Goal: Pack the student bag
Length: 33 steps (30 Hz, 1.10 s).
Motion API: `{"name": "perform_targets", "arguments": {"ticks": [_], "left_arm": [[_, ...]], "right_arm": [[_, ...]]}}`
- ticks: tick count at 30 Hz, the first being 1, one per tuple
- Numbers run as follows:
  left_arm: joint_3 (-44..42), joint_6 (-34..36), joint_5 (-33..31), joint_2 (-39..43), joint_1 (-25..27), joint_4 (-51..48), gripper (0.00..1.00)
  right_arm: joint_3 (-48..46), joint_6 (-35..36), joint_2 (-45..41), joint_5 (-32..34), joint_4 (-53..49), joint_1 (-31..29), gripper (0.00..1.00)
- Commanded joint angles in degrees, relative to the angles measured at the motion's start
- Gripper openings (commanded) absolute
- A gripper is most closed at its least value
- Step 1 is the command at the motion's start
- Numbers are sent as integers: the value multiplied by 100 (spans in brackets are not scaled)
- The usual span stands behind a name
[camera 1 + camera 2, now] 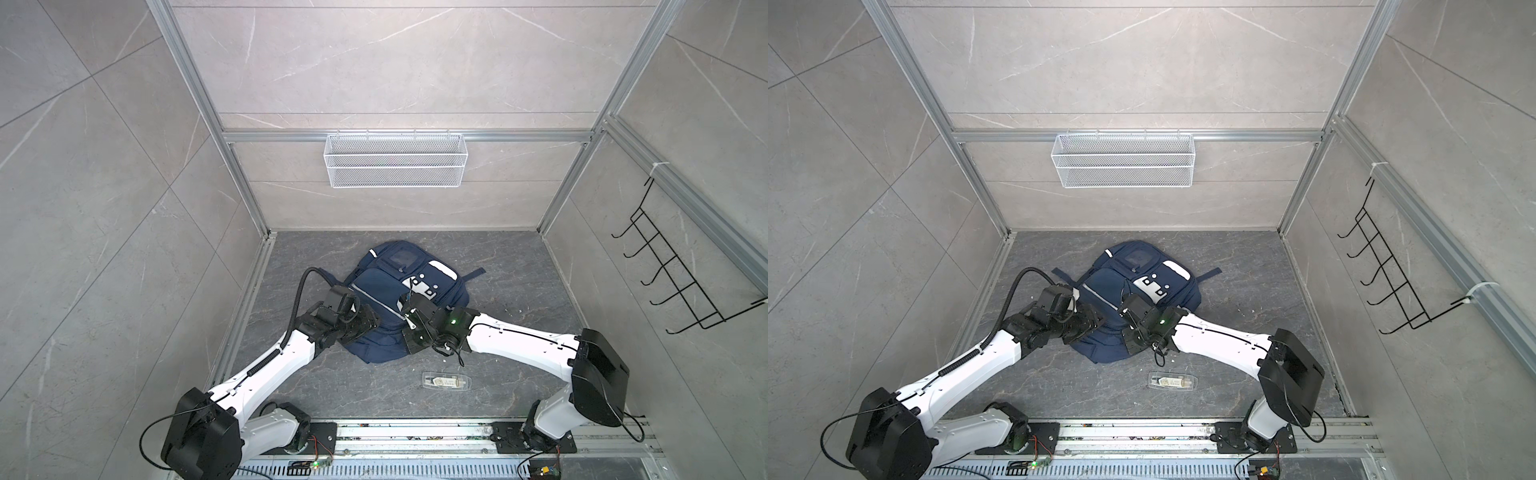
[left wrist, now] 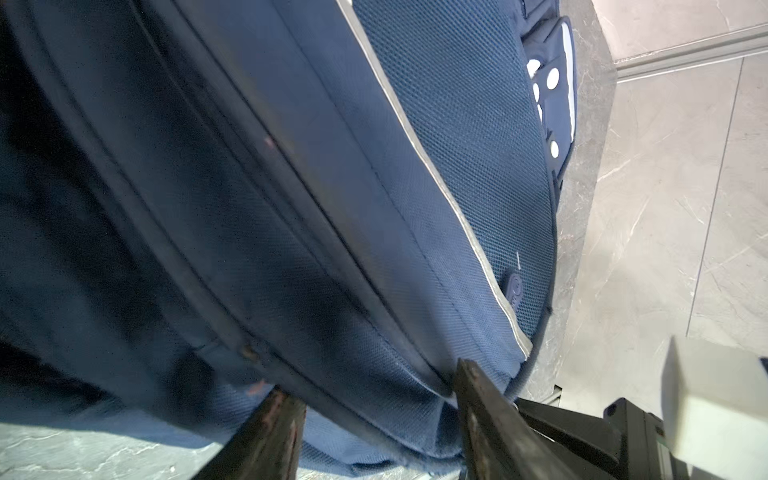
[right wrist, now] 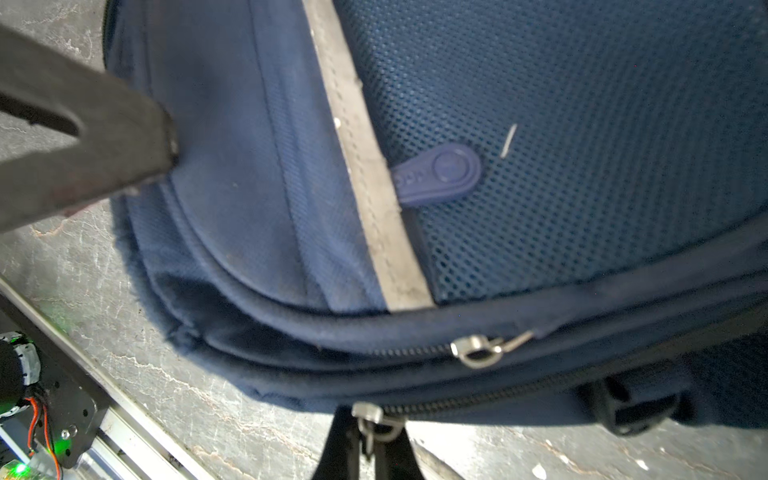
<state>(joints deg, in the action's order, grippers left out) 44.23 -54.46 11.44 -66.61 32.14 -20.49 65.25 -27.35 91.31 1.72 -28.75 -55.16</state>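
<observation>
Grey stone-patterned counter [image 1: 519, 291] sits inside tiled walls, with one white mesh basket [image 1: 395, 160] hung on the back wall and one black wire hook rack [image 1: 673, 274] on the side. One student bag [image 1: 386, 299] lies flat mid-counter, front pockets up, with both arms bent over its near end. Seen from the right wrist, the right fingers [image 3: 343, 451] are pinched together on the zipper pull [image 3: 376, 424] of one of two metal sliders; the other slider [image 3: 478, 349] lies free just beside it. The left fingers [image 2: 486, 415] stand apart, straddling the bag's edge seam without clamping it. One clear plastic case [image 1: 446, 380] lies outside the bag, near its front edge, so the step in hand is probably working a zip open. Next, the left fingers likely need to pin the fabric while the right fingers draw the pull along its curved track.
</observation>
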Motion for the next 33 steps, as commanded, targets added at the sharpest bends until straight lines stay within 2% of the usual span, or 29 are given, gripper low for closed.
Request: {"name": "perform_targets", "arguments": {"ticks": [1, 6, 11, 16, 20, 22, 28, 33], "left_arm": [[-16, -159, -98, 279, 265, 69, 59], [-237, -381, -366, 703, 457, -94, 61], [-495, -457, -479, 767, 469, -7, 61], [-499, -424, -462, 343, 469, 300, 61], [-175, -135, -588, -72, 467, 253, 61], [-33, -19, -686, -178, 457, 223, 52], [118, 167, -1061, 37, 378, -107, 0], [-66, 298, -1221, 591, 70, -443, 0]], "right_arm": [[139, 64, 0, 72, 124, -61, 0], [95, 55, 27, 50, 164, -56, 0], [117, 53, 26, -28, 203, -59, 0], [156, 72, 28, -38, 131, -56, 0], [81, 72, -79, 23, 106, -57, 0], [2, 68, -137, 78, 93, -57, 0], [-207, 197, -320, 346, -109, 23, 0], [-478, 373, -512, 406, -281, 556, 0]]}}
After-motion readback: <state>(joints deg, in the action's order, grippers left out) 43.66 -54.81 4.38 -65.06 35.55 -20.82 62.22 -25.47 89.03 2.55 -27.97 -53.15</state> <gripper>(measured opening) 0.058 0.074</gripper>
